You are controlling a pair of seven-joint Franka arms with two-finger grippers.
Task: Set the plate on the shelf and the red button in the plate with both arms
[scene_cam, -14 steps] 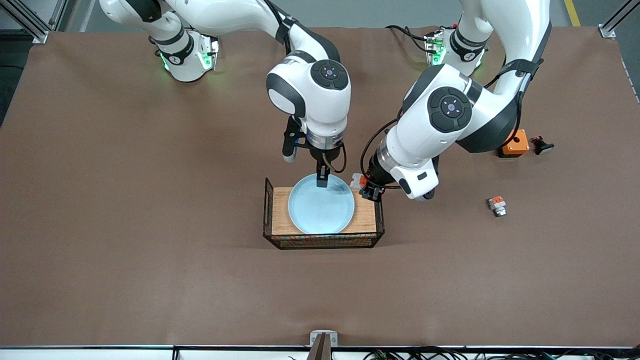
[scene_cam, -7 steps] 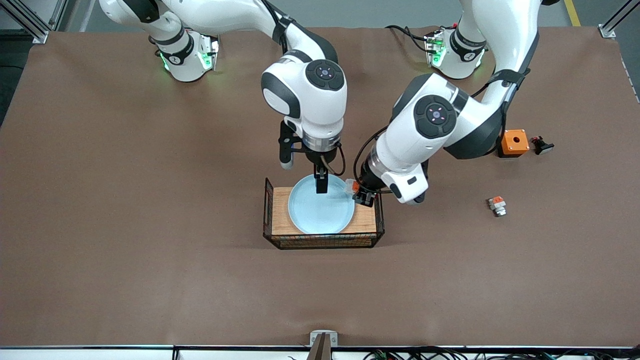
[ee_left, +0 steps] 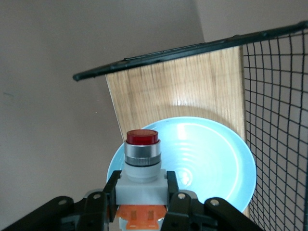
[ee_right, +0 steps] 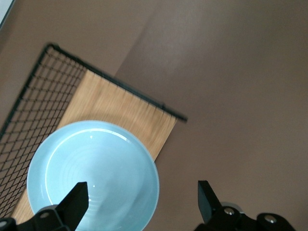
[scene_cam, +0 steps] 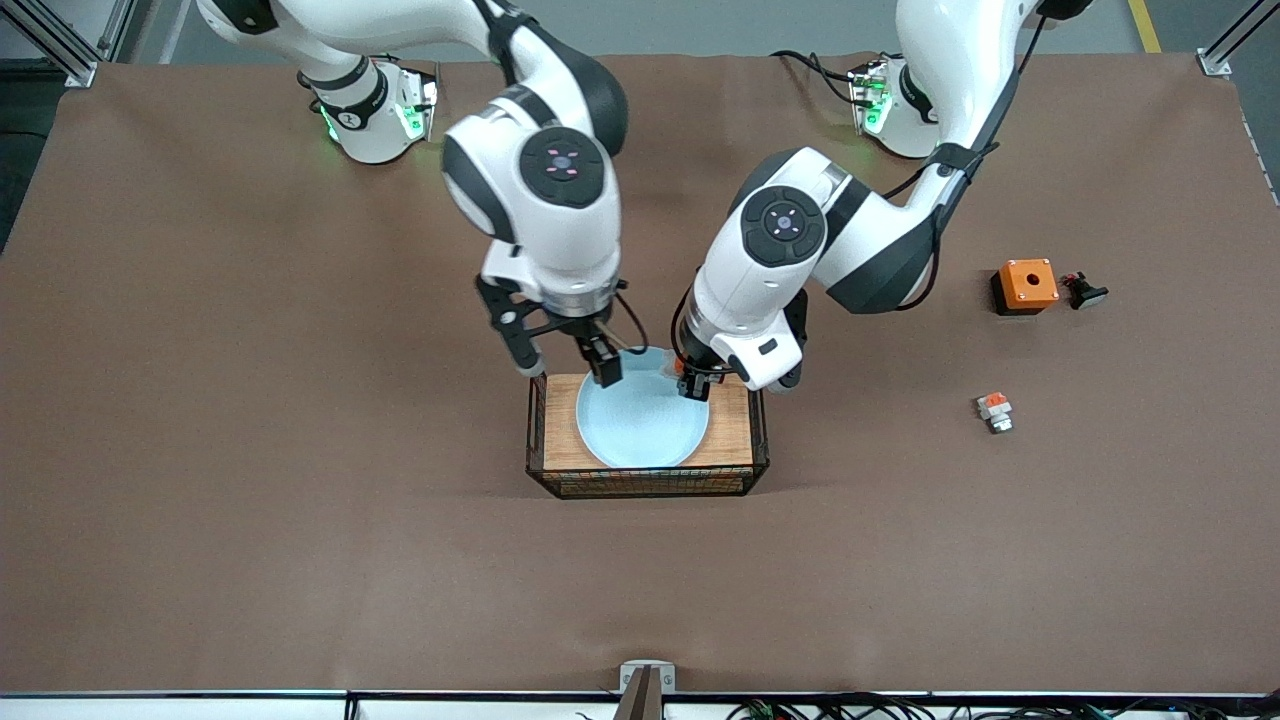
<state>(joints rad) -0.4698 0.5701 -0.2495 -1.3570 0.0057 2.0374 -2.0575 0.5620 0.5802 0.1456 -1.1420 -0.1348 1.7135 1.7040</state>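
Observation:
The pale blue plate [scene_cam: 640,420] lies flat on the wooden floor of a black wire basket [scene_cam: 735,425]. My left gripper [scene_cam: 692,384] is shut on the red button [scene_cam: 684,368] and holds it over the plate's rim at the left arm's end. In the left wrist view the button [ee_left: 142,147] stands between my left gripper's [ee_left: 142,185] fingers, red tip outward, over the plate [ee_left: 207,163]. My right gripper [scene_cam: 567,366] is open and empty, over the plate's rim at the right arm's end. In the right wrist view the right gripper [ee_right: 141,202] straddles the plate's [ee_right: 91,173] edge.
The basket's mesh wall [ee_left: 279,120] rises beside the plate. Toward the left arm's end lie a white-and-orange part with a silvery tip [scene_cam: 994,411], an orange box [scene_cam: 1025,286] and a black button [scene_cam: 1085,291].
My right gripper has come off the plate, opened and shifted toward the right arm's end. My left gripper has carried the red button over the basket's edge to the plate's rim.

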